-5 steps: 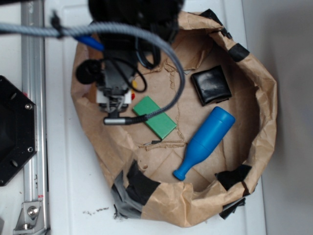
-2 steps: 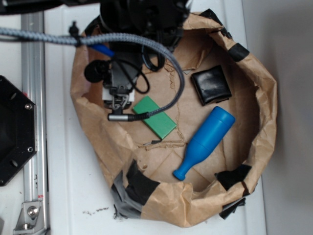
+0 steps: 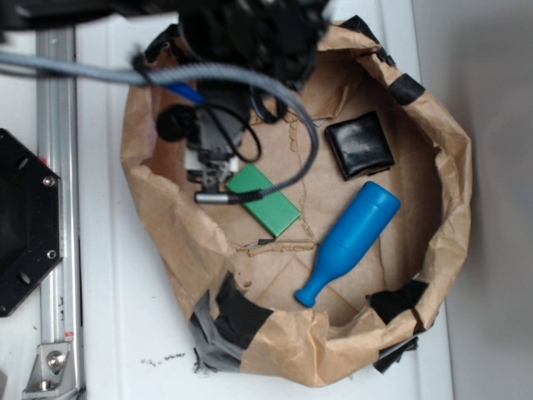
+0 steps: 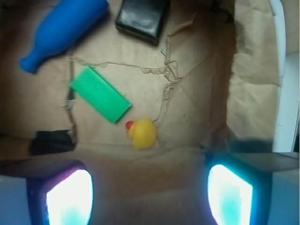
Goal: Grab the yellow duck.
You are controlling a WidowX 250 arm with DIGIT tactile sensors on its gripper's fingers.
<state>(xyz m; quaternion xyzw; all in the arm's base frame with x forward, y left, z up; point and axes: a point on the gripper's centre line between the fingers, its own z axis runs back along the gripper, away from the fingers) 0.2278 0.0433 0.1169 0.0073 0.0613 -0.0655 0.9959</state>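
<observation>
In the wrist view the yellow duck (image 4: 142,133) lies on the brown paper floor, its red beak pointing left, just past a paper fold. My gripper (image 4: 150,197) is open, with glowing fingertips (image 4: 70,197) at the bottom corners and nothing between them. The duck is ahead of the gap, apart from both fingers. Seen from the exterior, my gripper (image 3: 213,162) hangs over the left inside of the paper bag (image 3: 454,167), and the arm hides the duck.
A green block (image 3: 264,200) (image 4: 100,94) lies right beside the duck. A blue pin (image 3: 350,242) (image 4: 63,30) and a black pouch (image 3: 359,145) (image 4: 142,18) lie farther in. Raised paper walls ring everything. A metal rail (image 3: 57,167) runs along the left.
The arm has shifted right, farther over the bag's inside. A bit of yellow and red that showed beside the gripper a second ago is now covered by the arm.
</observation>
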